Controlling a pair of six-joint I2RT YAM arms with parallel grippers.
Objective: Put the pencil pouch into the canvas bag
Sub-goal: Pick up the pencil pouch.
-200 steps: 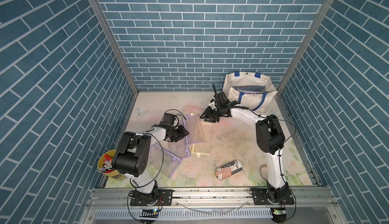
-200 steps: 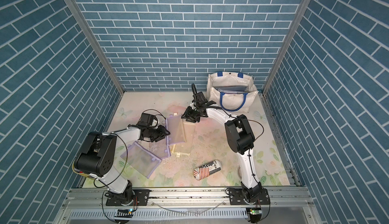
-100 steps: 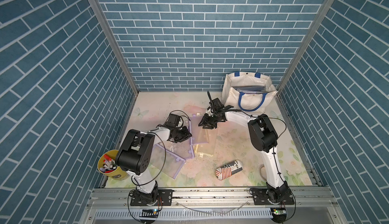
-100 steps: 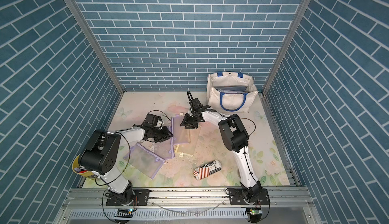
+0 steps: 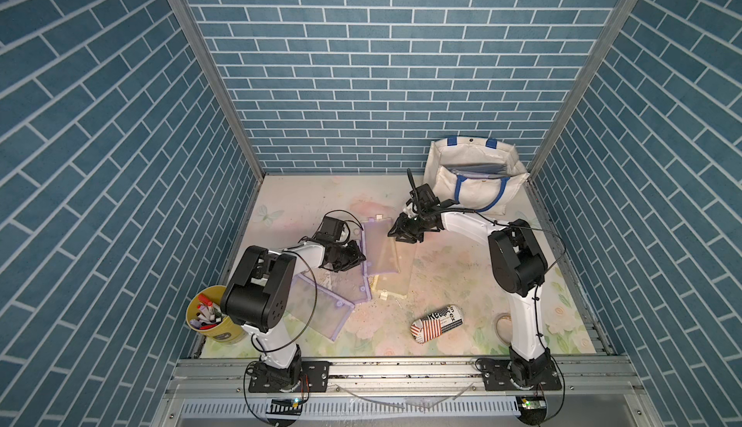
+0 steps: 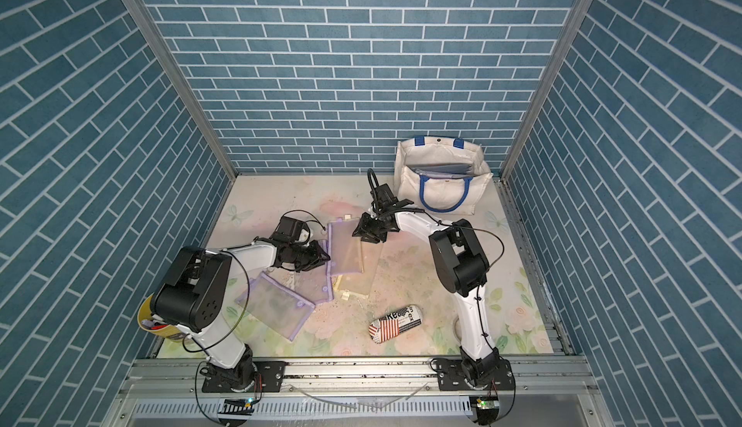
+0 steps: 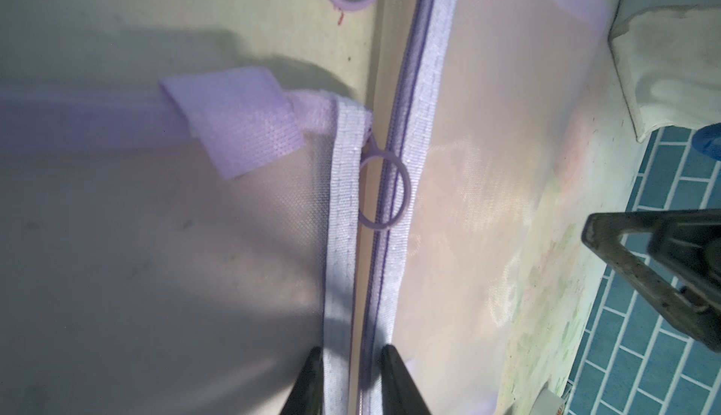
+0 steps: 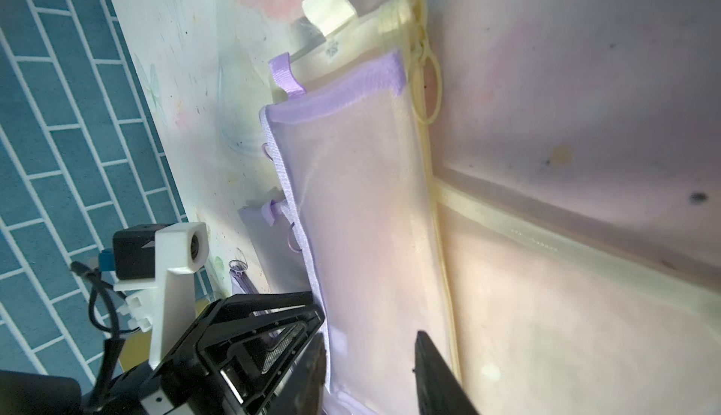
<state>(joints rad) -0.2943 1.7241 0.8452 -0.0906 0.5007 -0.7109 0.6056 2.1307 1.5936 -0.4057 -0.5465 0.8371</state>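
The pencil pouch (image 5: 379, 250) (image 6: 345, 250), clear mesh with purple trim, lies flat mid-table on other pouches. My left gripper (image 5: 358, 259) (image 6: 325, 259) sits at its near-left edge. In the left wrist view its fingertips (image 7: 349, 354) stand narrow, astride the purple edge trim (image 7: 394, 284) beside a purple ring pull (image 7: 384, 190). My right gripper (image 5: 401, 236) (image 6: 367, 236) is down at the pouch's far right corner. Its fingers (image 8: 370, 348) stand apart over the flat mesh (image 8: 363, 206). The canvas bag (image 5: 473, 192) (image 6: 439, 196), off-white with blue handles, stands open at the back right.
A yellow-trimmed mesh pouch (image 5: 395, 284) lies under the pencil pouch. More purple-trimmed pouches (image 5: 321, 312) lie front left. A flag-print case (image 5: 435, 322) rests near the front, and a yellow cup of markers (image 5: 208, 316) stands at the front left corner. Blue folders (image 5: 478, 170) stand inside the bag.
My left gripper has slid right to the pouch's edge and its jaws have narrowed. My right gripper has come down slightly at the pouch's far corner.
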